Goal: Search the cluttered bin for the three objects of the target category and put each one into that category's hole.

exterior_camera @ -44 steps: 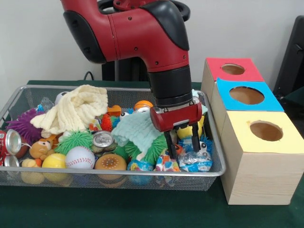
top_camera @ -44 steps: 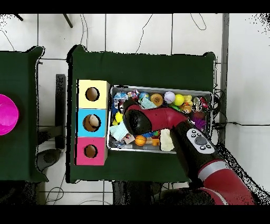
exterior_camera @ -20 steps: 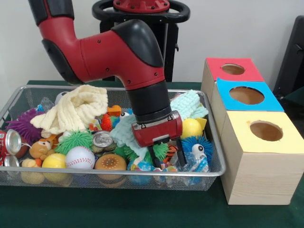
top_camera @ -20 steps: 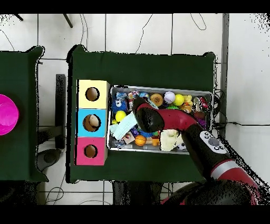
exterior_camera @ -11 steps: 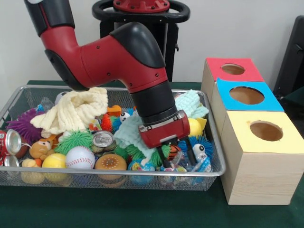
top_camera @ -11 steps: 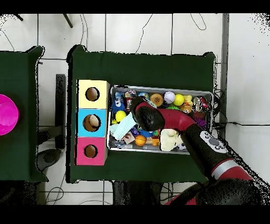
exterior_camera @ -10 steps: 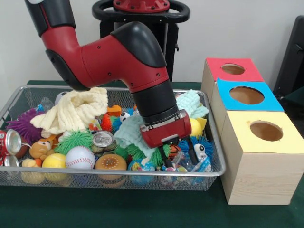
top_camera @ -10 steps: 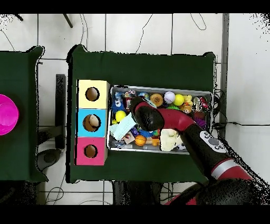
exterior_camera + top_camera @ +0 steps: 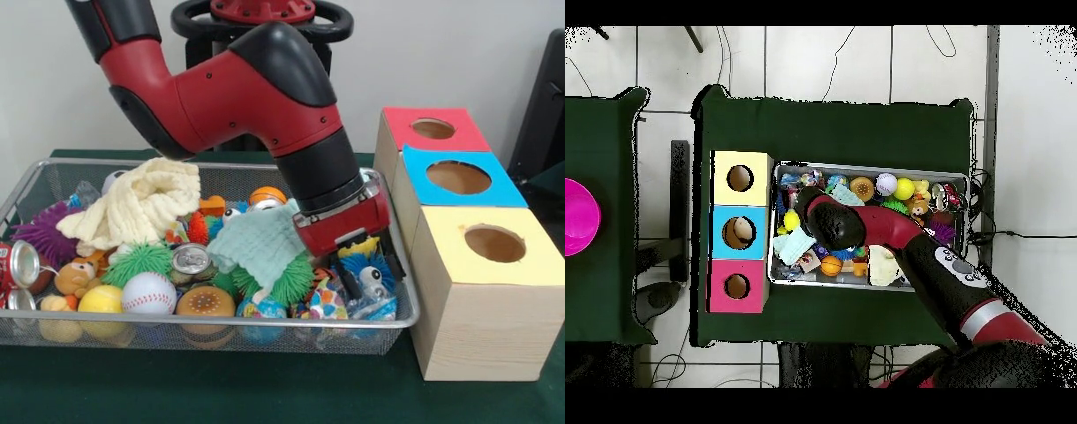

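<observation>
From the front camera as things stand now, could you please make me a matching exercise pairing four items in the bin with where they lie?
Things:
1. baseball
2. cream knitted cloth
3. blue fuzzy toy with eyes
4. crushed red can

Places:
A. at the bin's left wall
B. directly under the gripper, near the boxes
C. draped on top, in the back left
D. at the front wall, beside a yellow ball

Pairs: 1-D, 2-C, 3-B, 4-A

Counter [image 9: 177,389]: covered in dark green cloth.
Wire bin [image 9: 212,329]: rests directly on counter, toward 9 o'clock in front view; packed with toys.
Wooden boxes [image 9: 481,322]: row of three at 3 o'clock, just beside bin; tops yellow, blue, red.
</observation>
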Available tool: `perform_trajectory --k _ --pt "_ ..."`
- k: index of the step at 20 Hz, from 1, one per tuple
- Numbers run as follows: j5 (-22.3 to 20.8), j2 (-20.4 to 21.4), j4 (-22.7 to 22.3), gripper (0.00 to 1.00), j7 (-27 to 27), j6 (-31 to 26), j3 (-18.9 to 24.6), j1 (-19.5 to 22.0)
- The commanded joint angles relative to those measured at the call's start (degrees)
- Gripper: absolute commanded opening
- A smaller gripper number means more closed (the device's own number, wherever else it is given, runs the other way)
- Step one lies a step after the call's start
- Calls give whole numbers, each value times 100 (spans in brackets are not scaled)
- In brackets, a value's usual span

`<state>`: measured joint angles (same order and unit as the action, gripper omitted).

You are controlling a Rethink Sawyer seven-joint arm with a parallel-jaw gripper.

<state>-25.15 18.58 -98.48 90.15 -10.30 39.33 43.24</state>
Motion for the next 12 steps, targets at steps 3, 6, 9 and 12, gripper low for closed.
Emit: perform_trajectory --k 3,6,9,12 --pt "-69 167 110 100 221 -846 -520 -411" --pt "-219 231 280 100 165 -889 -872 -634" --pt "-321 261 475 100 181 -836 -1230 -883" --pt "-412 278 591 100 202 -660 -1443 -1047"
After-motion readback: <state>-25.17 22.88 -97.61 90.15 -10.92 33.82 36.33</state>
